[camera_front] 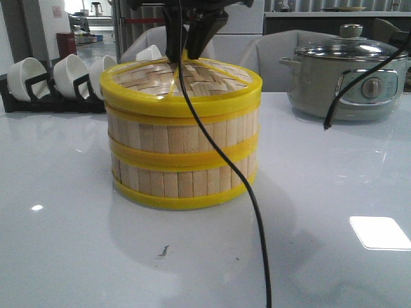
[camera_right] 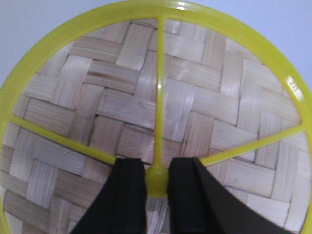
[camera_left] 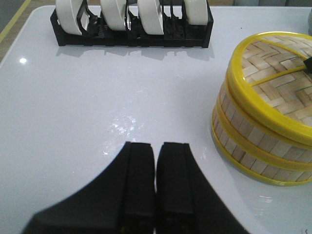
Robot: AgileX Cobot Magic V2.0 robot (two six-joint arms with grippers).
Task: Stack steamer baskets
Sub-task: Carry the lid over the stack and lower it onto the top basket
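Two steamer baskets stand stacked at the table's middle, the upper one (camera_front: 183, 136) on the lower one (camera_front: 183, 181). The flat woven lid (camera_front: 154, 82) with its yellow rim lies on top. My right gripper (camera_front: 188, 52) comes down over the lid's centre. In the right wrist view the gripper (camera_right: 157, 171) is shut on the lid's yellow knob (camera_right: 157, 181), on the woven lid (camera_right: 122, 97). My left gripper (camera_left: 155, 151) is shut and empty, above bare table to the left of the stack (camera_left: 253, 141). The paper liners are hidden.
A black rack of white bowls (camera_front: 58, 80) stands at the back left and also shows in the left wrist view (camera_left: 131, 24). A grey electric pot with a glass lid (camera_front: 347, 77) stands at the back right. A black cable (camera_front: 253, 199) hangs in front of the stack.
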